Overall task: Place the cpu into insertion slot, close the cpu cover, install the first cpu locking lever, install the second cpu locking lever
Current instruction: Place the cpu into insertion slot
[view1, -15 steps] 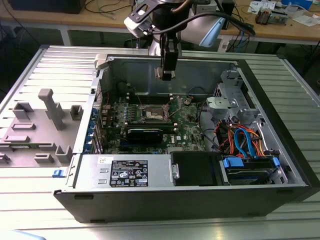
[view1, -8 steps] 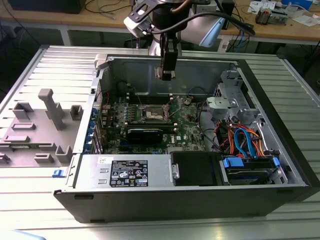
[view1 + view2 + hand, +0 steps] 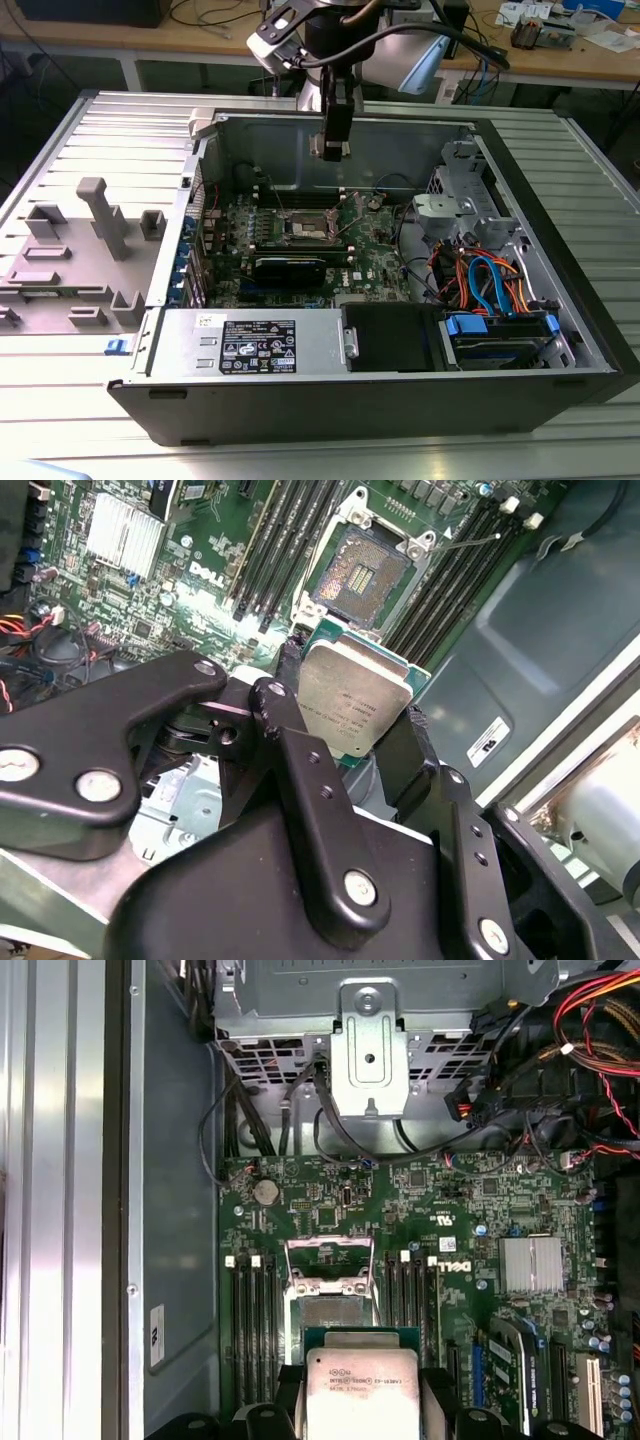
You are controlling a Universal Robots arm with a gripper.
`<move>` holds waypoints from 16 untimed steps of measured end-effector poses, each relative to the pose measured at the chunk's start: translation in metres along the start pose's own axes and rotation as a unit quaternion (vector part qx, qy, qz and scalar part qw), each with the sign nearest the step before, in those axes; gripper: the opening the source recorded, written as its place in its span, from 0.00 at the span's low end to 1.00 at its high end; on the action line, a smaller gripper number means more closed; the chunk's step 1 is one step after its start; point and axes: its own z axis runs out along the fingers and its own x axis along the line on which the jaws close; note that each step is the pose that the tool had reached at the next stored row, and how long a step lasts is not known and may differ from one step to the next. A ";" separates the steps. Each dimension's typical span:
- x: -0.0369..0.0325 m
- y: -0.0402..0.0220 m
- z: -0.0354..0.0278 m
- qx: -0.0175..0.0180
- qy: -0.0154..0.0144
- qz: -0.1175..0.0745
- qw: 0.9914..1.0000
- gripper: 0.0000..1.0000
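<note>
Room: a wooden workbench (image 3: pixel 200 45) runs along the back of the exterior view, carrying loose cables and small items.

Surface: a ribbed silver metal table (image 3: pixel 585 160) supports the work. A grey moulded fixture (image 3: pixel 100 215) with upright posts sits on it at the exterior view's left, with a small blue tag (image 3: pixel 115 346) beside it.

Main unit: an open black computer case (image 3: pixel 400 405) lies on its side on the table. It holds a green motherboard (image 3: pixel 385 250), a power supply (image 3: pixel 210 340) along the near wall and a drive bay with blue and orange cables (image 3: pixel 490 280) at the exterior view's right.

Arm: the robot arm (image 3: pixel 335 40) comes down over the rear of the case, with the gripper (image 3: pixel 333 148) hanging above the board.

Gripper state: in both wrist views the black fingers (image 3: pixel 300 750) are clamped on opposite edges of the cpu (image 3: pixel 350 695), silvery face towards the cameras.

Task items: the cpu is held clear of the board, apart from the insertion slot (image 3: pixel 362 575). The slot lies bare, between banks of long black memory slots (image 3: pixel 250 1320). The cpu cover (image 3: pixel 330 1255) stands raised at the slot's far edge in the first wrist view.

Markings: a white printed label (image 3: pixel 258 346) is on the power supply and a small white sticker (image 3: pixel 487 740) on the case's inner wall. The cpu's top carries printed lines, and white lettering is on the board near a finned heatsink (image 3: pixel 531 1263).
</note>
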 end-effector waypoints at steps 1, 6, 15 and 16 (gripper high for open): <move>0.0000 0.0000 0.0000 0.000 0.000 0.003 1.000 0.55; 0.0000 0.0000 0.0001 0.000 0.000 0.005 1.000 0.55; 0.0000 -0.0010 0.0019 0.000 0.000 0.005 1.000 0.55; 0.0000 -0.0011 0.0025 0.000 0.000 0.005 1.000 0.55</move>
